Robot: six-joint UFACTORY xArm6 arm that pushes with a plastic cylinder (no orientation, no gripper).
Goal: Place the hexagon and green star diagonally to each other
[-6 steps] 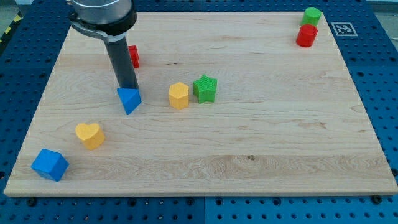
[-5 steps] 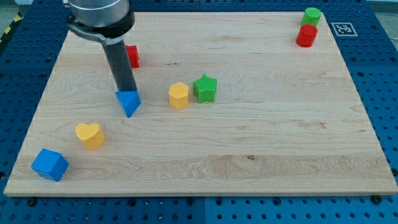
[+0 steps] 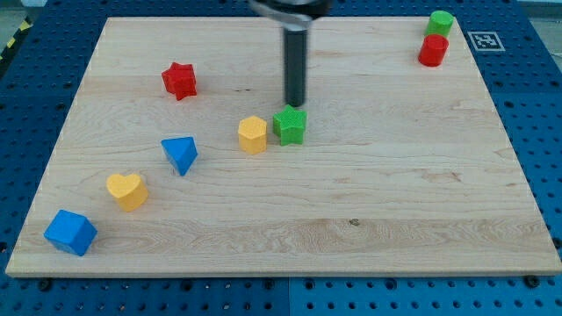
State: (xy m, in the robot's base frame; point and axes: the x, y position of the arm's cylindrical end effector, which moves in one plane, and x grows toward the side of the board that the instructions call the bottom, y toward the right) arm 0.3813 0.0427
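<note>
The yellow hexagon (image 3: 252,134) sits a little left of the board's middle. The green star (image 3: 290,125) is right beside it on its right, slightly higher, nearly touching. My tip (image 3: 294,104) stands just above the green star's top edge, close to it; contact cannot be told. The rod rises straight up from there and is motion-blurred at the view's top.
A red star (image 3: 179,80) lies at upper left. A blue triangle (image 3: 181,154), a yellow heart (image 3: 127,190) and a blue cube (image 3: 70,232) run down to the lower left. A green cylinder (image 3: 440,23) and a red cylinder (image 3: 433,50) stand at the top right corner.
My tip has moved right from just above the blue triangle to just above the green star. The red star is now uncovered. The blue triangle has moved slightly down the view; no other block has visibly moved.
</note>
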